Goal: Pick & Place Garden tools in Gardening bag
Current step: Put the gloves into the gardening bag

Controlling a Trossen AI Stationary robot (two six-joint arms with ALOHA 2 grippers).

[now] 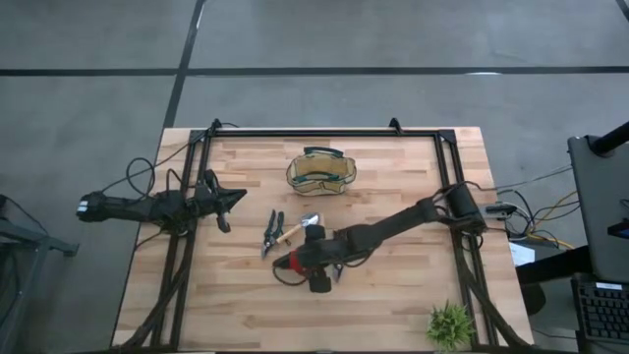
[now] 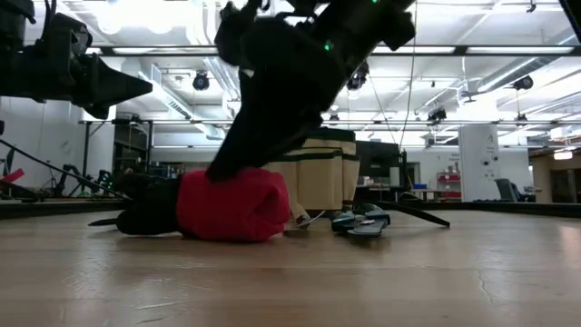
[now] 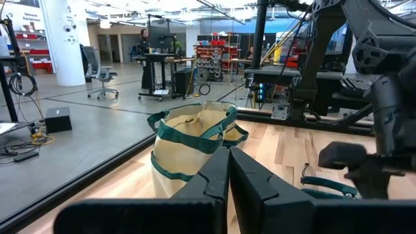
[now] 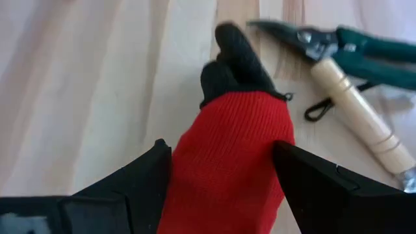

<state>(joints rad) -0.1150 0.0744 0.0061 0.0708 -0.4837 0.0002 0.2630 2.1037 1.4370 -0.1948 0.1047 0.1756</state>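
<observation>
A red glove with black fingertips (image 4: pixel 227 156) lies flat on the table at mid front; it also shows in the high view (image 1: pixel 287 263) and the low view (image 2: pixel 234 204). My right gripper (image 4: pixel 224 162) is open and low over it, one finger on each side of the red cuff part. Dark-handled pruning shears (image 1: pixel 271 232) and a wooden-handled trowel (image 1: pixel 295 230) lie just beyond the glove. The tan gardening bag (image 1: pixel 320 172) stands upright at the far middle. My left gripper (image 1: pixel 239 198) is shut and empty, above the table's left part. My right gripper comes down slanting from the table's right side, its fingers (image 4: pixel 146 179) standing close against the two sides of the glove's red part (image 4: pixel 195 149). The glove lies flat on the table. I cannot tell whether the fingers touch it.
A small green plant (image 1: pixel 450 324) stands at the front right corner. A dark metal frame (image 1: pixel 324 133) runs along the table's far edge and sides. Bare wood lies in front of the glove and at the table's left front.
</observation>
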